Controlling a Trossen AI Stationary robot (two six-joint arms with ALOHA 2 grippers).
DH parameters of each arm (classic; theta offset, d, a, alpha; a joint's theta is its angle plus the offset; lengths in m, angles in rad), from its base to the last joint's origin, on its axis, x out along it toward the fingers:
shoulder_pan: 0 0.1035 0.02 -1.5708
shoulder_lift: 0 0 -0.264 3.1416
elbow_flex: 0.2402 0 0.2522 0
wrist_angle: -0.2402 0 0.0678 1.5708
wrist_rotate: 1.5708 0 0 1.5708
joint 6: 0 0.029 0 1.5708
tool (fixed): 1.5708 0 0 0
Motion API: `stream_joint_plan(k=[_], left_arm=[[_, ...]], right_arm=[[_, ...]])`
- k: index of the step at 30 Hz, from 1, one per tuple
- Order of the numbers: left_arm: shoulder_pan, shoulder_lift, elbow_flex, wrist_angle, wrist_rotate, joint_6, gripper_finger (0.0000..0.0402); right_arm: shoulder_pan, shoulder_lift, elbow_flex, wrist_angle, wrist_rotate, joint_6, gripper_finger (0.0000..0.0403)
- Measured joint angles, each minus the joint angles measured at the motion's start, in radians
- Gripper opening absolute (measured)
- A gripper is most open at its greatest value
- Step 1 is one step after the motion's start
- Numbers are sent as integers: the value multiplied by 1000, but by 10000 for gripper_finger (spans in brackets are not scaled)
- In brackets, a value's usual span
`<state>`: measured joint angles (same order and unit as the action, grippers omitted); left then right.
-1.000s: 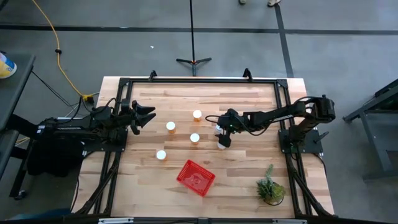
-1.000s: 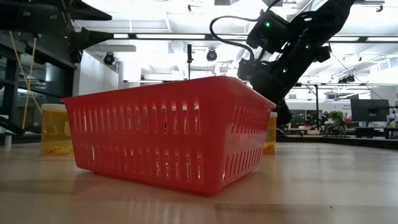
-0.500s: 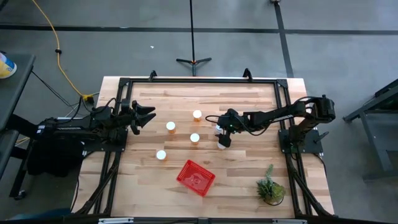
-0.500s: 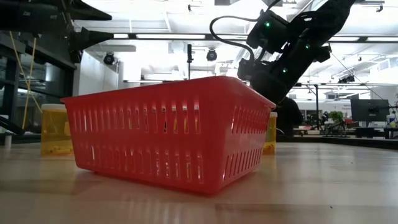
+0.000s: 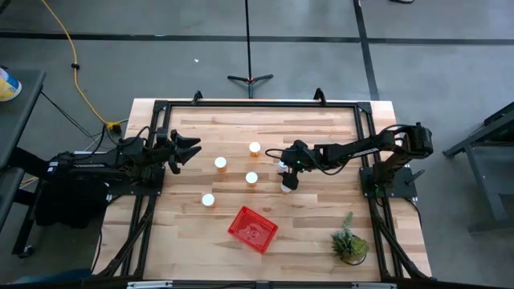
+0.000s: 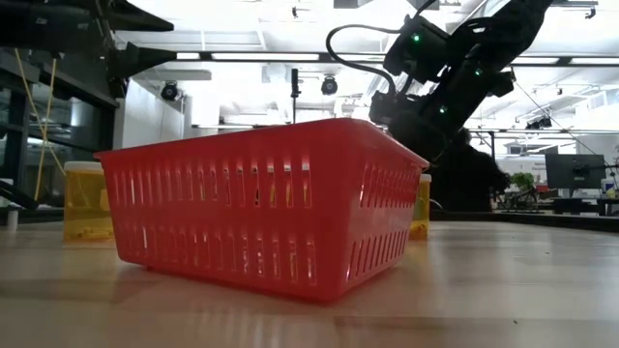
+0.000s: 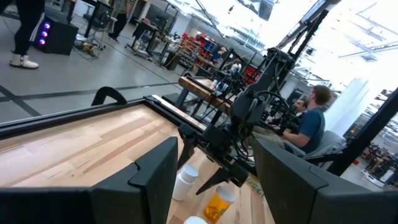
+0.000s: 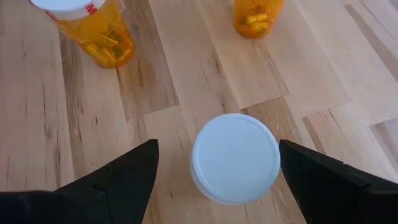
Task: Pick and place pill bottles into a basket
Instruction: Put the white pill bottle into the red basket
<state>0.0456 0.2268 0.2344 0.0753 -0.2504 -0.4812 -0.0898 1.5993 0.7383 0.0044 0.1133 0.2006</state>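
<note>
Several pill bottles with white caps stand upright on the wooden table (image 5: 321, 120): one (image 5: 254, 148) far back, others (image 5: 220, 163), (image 5: 251, 177), (image 5: 208, 200) toward the left. My right gripper (image 5: 287, 181) slants down over one more bottle (image 8: 235, 158), open, one finger on either side of its cap. The red basket (image 5: 253, 229) sits empty near the front edge. My left gripper (image 5: 189, 148) waits open and level at the table's left.
A potted plant (image 5: 350, 245) stands at the front right corner. Two bottles (image 8: 87, 31), (image 8: 256, 15) stand just beyond my right gripper. A black frame (image 5: 257, 104) runs around the table's edges. A person (image 6: 474, 174) is in the room behind.
Neither arm nor any bottle has visibly moved. A person in the room behind the table has walked a little to the right in the low view.
</note>
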Motion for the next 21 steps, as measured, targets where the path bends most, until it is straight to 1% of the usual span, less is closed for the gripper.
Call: stream_joint_plan(k=[13, 21], left_arm=[[0, 0, 0, 0, -1, 0, 243], [0, 0, 0, 0, -4, 0, 243]], right_arm=[[0, 0, 0, 0, 4, 0, 319], [0, 0, 0, 0, 4, 0, 297]])
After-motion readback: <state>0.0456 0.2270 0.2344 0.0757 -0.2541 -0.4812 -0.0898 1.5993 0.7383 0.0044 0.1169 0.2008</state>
